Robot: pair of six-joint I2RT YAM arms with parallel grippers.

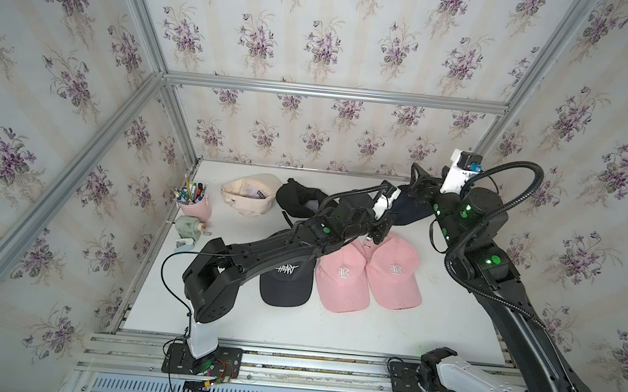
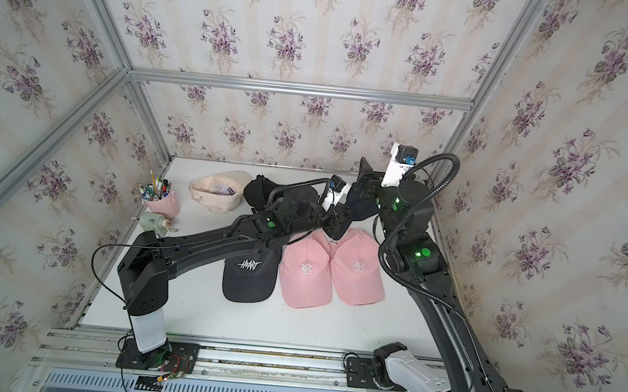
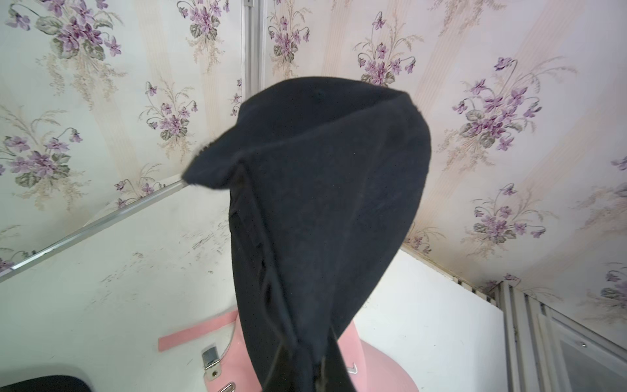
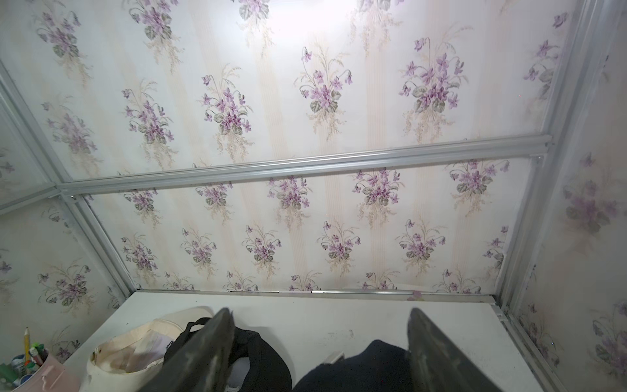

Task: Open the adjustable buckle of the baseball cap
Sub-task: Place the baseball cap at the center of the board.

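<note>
Navy cap (image 3: 325, 190) clenched in left jaws, long axis extending straight out from them; right jaws released.

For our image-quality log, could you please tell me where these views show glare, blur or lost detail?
Right wrist view: glare washes out the wallpaper, right tool fingers soft; left wrist view: dark cap shows little detail; both top views: evenly lit.

the dark navy baseball cap (image 3: 325, 190), soft and fuzzy, is folded nearly flat and stands up on edge, a dark band along one side. in both top views it shows (image 1: 411, 215) (image 2: 360, 210) at the far right of the table (image 1: 329, 334), behind two pink caps (image 1: 343, 279).
</note>
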